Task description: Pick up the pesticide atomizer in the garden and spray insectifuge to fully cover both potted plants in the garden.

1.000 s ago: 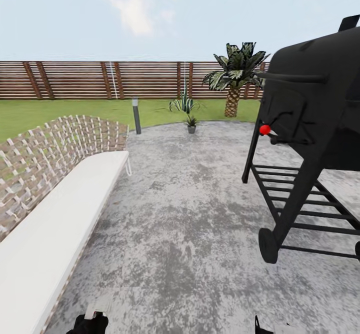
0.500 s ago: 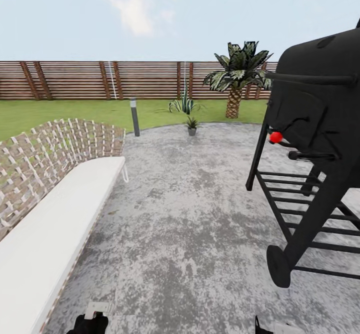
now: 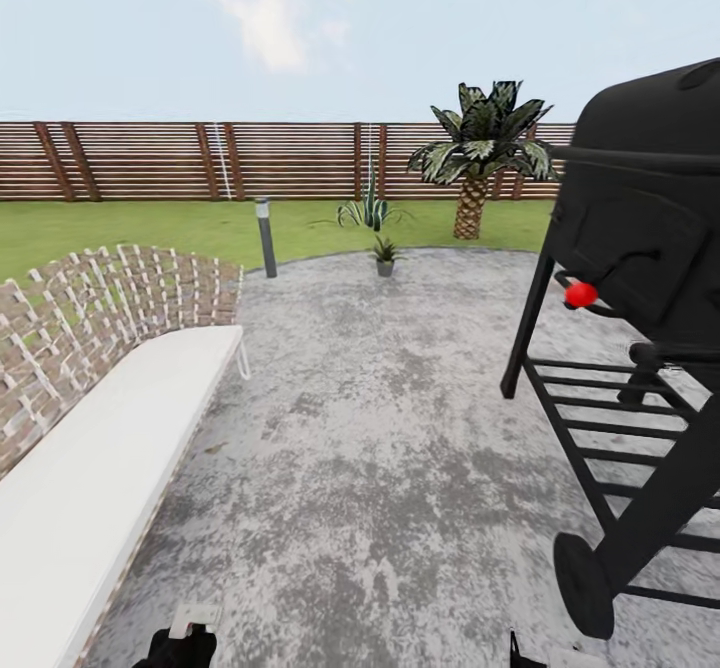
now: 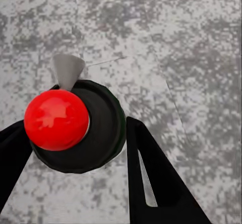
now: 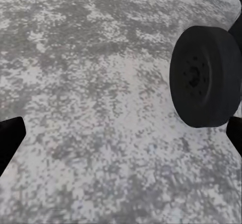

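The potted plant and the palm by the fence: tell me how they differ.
The potted plant is small and low, in a grey pot on the edge of the grey paving; the palm is far taller, with a scaly brown trunk rooted in the lawn. The potted plant's leaves are short and spiky; the palm's are broad, dark and pale-streaked. Both stand upright before the wooden fence.
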### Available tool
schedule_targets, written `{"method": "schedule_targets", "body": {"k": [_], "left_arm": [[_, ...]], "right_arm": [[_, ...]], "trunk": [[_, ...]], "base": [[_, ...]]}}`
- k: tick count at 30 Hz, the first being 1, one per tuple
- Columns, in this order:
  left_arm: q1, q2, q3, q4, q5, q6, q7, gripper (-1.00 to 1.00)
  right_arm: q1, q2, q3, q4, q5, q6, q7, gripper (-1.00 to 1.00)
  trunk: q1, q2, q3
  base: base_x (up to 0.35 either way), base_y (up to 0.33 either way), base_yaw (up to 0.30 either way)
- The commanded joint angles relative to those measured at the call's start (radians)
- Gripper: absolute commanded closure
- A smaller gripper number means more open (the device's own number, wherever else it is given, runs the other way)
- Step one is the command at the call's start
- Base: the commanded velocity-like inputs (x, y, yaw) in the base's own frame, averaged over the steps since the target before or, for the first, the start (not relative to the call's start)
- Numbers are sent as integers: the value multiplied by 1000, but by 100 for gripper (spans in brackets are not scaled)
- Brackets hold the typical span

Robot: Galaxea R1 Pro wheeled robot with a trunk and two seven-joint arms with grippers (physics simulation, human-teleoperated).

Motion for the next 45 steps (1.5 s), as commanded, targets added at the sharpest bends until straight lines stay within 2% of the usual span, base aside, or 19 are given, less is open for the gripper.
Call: {"method": "schedule_targets", "body": {"k": [1,13,45], "left_arm": [[-1,0,0,1,-2,-3,-3,100],[-1,0,0,1,-2,-3,-3,100],[-1,0,0,1,-2,-3,-3,100]], "right_arm": [[-1,0,-3,1,11,-2,-7,-100],[-1,1,-3,1,11,-2,-7,-100],[-1,1,-3,1,11,-2,-7,-100]], "trunk": [[0,0,-1],[0,0,-1],[0,0,-1]], "base": [[339,0,0],[339,0,89],[339,0,2]]}}
